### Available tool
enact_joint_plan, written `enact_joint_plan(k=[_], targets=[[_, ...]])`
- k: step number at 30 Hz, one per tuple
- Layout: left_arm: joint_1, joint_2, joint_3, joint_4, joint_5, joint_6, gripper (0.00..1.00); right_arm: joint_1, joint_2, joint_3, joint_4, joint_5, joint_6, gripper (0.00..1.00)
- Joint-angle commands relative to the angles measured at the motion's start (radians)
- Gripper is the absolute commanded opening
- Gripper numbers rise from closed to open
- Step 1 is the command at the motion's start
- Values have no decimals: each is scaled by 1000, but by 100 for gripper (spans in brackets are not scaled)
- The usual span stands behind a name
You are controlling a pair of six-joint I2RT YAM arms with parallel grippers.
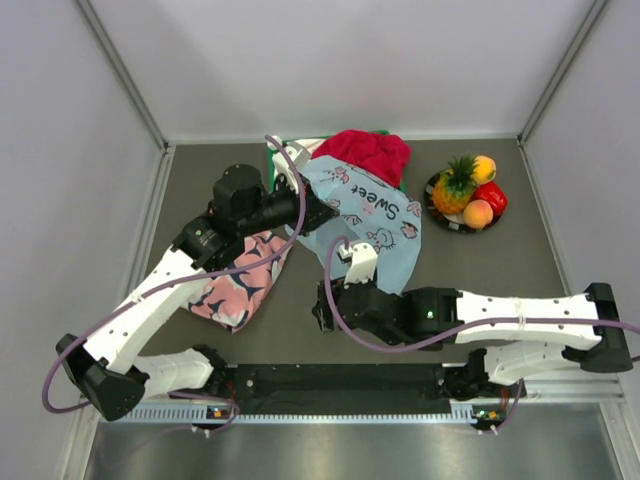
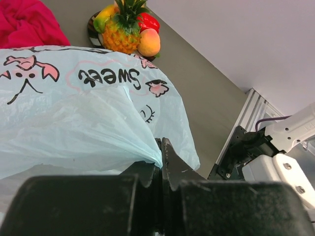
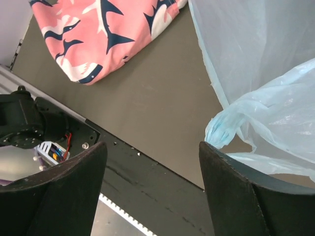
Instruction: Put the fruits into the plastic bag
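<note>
The light-blue plastic bag printed "Sweet" lies mid-table. My left gripper is shut on a gathered fold of the bag's edge, as the left wrist view shows. My right gripper is open and empty by the table's near edge, with the bag's twisted handle just beside its right fingertip. The pineapple, mango, peach and red fruit sit together on a dark plate at the far right. They also show in the left wrist view.
A pink cloth with navy sharks lies left of the bag, under my left arm. Red clothes are piled on a green tray behind the bag. White walls enclose the table on three sides.
</note>
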Motion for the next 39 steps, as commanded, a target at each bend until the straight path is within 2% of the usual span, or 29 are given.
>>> enact_joint_plan(k=[1, 6, 11, 14, 18, 26, 31, 35, 37, 39], targets=[[-4, -20, 20, 47, -8, 15, 0, 33, 15, -1, -39, 45, 111, 75], [-4, -23, 14, 52, -3, 13, 0, 39, 33, 4, -97, 115, 136, 76], [-4, -25, 19, 53, 0, 13, 0, 41, 108, 88, -281, 180, 183, 77], [-4, -26, 17, 52, -2, 15, 0, 39, 131, 99, -333, 207, 213, 78], [-4, -22, 13, 56, 11, 13, 0, 25, 121, 55, -263, 235, 196, 80], [-4, -29, 2, 61, 15, 27, 0, -85, 131, -48, -2, 192, 22, 79], [-4, -39, -7, 65, 5, 35, 0, -91, 165, -53, 61, 230, -48, 67], [-4, -49, -23, 64, -5, 38, 0, -102, 185, -54, 120, 204, -111, 48], [-4, -61, -26, 64, -11, 36, 0, -105, 190, -65, 145, 191, -131, 45], [-4, -74, -27, 59, -15, 38, 0, -108, 202, -71, 168, 191, -142, 46]])
